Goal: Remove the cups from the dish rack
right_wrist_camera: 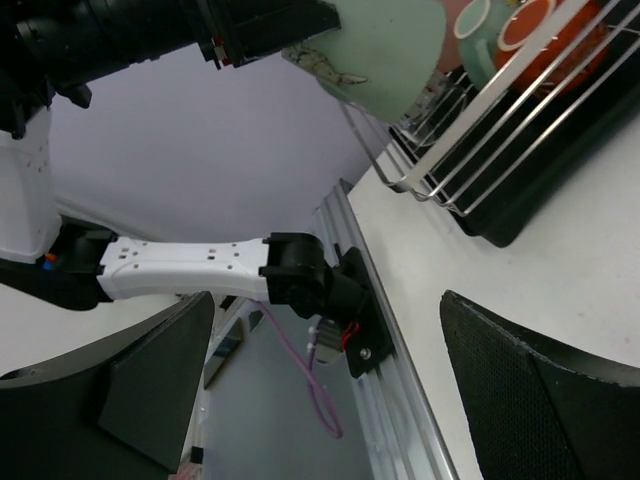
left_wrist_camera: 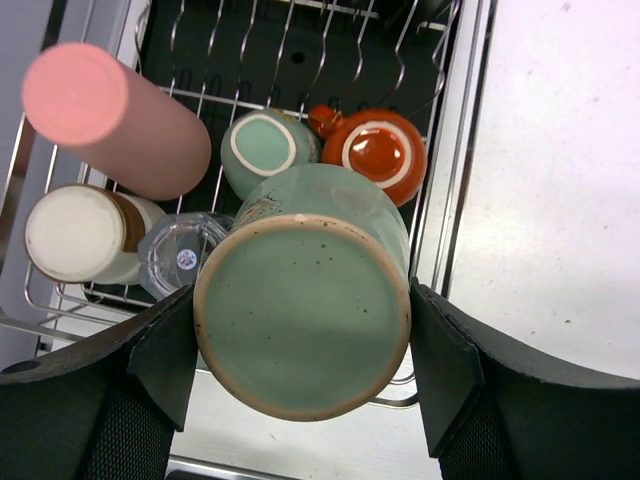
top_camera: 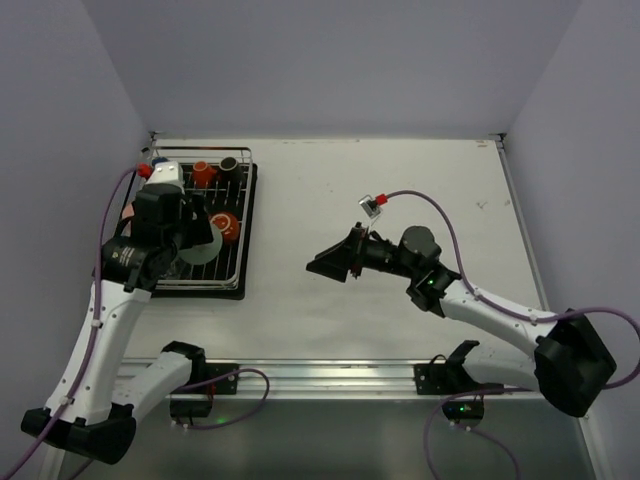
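Note:
My left gripper (left_wrist_camera: 303, 350) is shut on a teal mug (left_wrist_camera: 302, 315), held bottom-up above the near half of the dish rack (left_wrist_camera: 440, 200); both pads press its sides. Below it in the rack lie a salmon tumbler (left_wrist_camera: 115, 120), a second teal mug (left_wrist_camera: 265, 150), an orange cup (left_wrist_camera: 380, 150), a brown-and-white cup (left_wrist_camera: 85, 232) and a clear glass (left_wrist_camera: 185, 255). The top view shows the held mug (top_camera: 200, 245), another orange cup (top_camera: 203, 172) and a black cup (top_camera: 230, 165) at the rack's far end. My right gripper (top_camera: 325, 262) is open mid-table, empty, pointing left at the rack (right_wrist_camera: 500, 130).
The rack stands on a black tray (top_camera: 250, 215) at the table's left. The left arm's base and its purple cable (right_wrist_camera: 330, 400) sit by the metal rail (top_camera: 320, 375) along the near edge. White walls close in the table on three sides.

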Available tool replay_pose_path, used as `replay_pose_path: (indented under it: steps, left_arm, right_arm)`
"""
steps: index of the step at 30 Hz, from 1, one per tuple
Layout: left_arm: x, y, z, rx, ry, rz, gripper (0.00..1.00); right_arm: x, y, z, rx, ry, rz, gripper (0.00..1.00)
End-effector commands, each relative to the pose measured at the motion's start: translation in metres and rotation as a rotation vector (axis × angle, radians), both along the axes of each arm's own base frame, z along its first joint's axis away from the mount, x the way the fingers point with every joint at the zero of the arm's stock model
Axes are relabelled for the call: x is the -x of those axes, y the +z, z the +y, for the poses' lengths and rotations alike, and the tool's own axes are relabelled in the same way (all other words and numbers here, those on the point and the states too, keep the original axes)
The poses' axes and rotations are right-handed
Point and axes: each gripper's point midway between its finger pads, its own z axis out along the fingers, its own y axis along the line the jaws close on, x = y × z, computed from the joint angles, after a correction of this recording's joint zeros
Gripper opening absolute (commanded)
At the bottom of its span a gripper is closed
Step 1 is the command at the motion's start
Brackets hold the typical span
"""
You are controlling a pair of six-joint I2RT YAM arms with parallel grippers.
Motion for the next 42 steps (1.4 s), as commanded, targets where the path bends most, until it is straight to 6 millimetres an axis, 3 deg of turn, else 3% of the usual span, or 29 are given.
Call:
replay_pose_path:
  steps: [1,2,7,13,14,20,24,33,42]
  left_arm:
    - [-0.009,0.063,0.003,0.025,0.009,-0.197,0.00]
    - [-0.009,0.066,0.000,0.040,-0.008,-0.205,0.00]
    - [-0.008,0.092,-0.026,0.157,-0.107,-0.276,0.00]
    - [-0.003,0.108,-0.091,0.412,-0.386,-0.317,0.00]
    - [0.002,0.111,-0.106,0.465,-0.462,-0.312,0.00]
    - [0.016,0.132,-0.144,0.659,-0.646,-0.377,0.00]
    - [0.022,0.134,-0.159,0.754,-0.727,-0.409,0.00]
    - [0.035,0.125,-0.179,0.877,-0.856,-0.365,0.00]
    - [0.035,0.105,-0.186,0.960,-0.867,-0.326,0.00]
  right_arm:
    - [0.009,0.052,0.016,-0.172,0.081,-0.108,0.97]
    - [0.007,0.045,0.022,-0.165,0.094,-0.084,0.97]
    - [0.005,0.056,0.039,-0.188,0.126,-0.089,0.96]
    - [-0.004,0.062,0.053,-0.204,0.113,-0.096,0.96]
    - [-0.005,0.062,0.054,-0.209,0.106,-0.094,0.96]
    - [-0.017,0.054,0.043,-0.196,-0.007,-0.128,0.96]
    - [-0.018,0.053,0.042,-0.179,-0.021,-0.151,0.94]
    - [-0.027,0.076,0.037,-0.165,-0.064,-0.266,0.90]
    - [-0.024,0.114,0.032,-0.254,-0.078,-0.364,0.74]
